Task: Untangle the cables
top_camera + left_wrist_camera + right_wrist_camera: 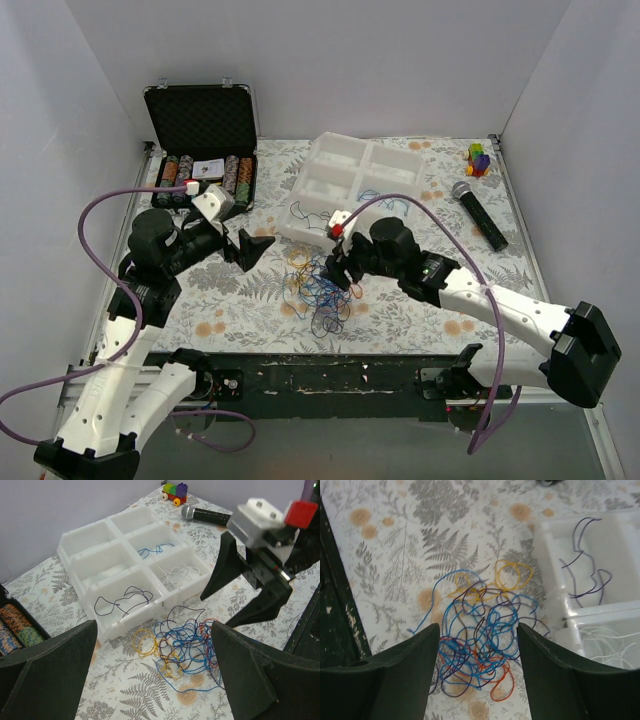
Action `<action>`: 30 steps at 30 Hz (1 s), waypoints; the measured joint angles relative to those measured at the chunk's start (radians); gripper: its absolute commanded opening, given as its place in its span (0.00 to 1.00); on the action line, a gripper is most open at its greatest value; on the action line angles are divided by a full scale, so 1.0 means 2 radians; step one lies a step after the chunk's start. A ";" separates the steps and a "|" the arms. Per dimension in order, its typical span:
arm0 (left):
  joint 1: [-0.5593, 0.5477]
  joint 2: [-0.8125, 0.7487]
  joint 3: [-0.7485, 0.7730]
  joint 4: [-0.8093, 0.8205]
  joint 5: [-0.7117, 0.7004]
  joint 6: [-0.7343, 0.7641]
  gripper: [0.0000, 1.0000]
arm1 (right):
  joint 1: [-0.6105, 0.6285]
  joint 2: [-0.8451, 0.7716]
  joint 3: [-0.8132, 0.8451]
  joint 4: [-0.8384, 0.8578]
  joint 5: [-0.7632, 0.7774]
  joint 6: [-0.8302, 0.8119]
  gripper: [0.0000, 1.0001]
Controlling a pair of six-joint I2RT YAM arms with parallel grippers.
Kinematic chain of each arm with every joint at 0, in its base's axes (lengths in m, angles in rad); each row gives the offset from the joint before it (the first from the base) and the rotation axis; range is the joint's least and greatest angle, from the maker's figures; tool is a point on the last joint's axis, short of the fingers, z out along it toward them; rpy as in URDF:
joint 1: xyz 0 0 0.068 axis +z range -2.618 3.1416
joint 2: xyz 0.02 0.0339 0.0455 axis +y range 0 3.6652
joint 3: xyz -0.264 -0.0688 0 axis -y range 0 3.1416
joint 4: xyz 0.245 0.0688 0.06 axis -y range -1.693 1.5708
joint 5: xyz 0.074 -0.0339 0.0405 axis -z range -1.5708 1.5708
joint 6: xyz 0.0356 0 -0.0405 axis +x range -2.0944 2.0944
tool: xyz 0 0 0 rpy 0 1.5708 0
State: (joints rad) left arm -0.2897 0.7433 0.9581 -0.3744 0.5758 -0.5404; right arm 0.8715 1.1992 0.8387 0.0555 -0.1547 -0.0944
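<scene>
Just behind cables [320, 285], white divided tray [362, 172]

Left arm [152, 255] and right arm [500, 305] angle inward (both jaws spread).

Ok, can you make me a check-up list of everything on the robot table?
Surface: fern-patterned tablecloth.
Job's things: cable tangle, blue, orange, yellow, red and dark, in front of the white tray; loose cables lie in three of its compartments.
Clutter: chip case, microphone, toy blocks.
Grippers: left pincer open, left of the tangle; right pincer open over it.
Cables: purple hoses along both arms.
Surroundings: plain pale walls.
</scene>
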 measured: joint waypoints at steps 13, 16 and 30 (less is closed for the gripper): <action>0.000 0.010 0.000 0.003 -0.012 -0.009 0.98 | 0.065 0.092 0.028 -0.120 -0.015 -0.084 0.64; 0.000 0.010 0.001 0.004 -0.021 -0.009 0.98 | 0.067 0.107 0.041 -0.123 -0.011 -0.093 0.41; 0.000 0.009 -0.017 0.026 -0.078 -0.009 0.98 | 0.069 0.056 0.055 -0.118 0.041 -0.093 0.01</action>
State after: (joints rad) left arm -0.2897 0.7605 0.9245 -0.3222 0.4206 -0.5579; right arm 1.0100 1.3121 0.9493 -0.1814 -0.0731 -0.2794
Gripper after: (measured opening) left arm 0.982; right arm 0.024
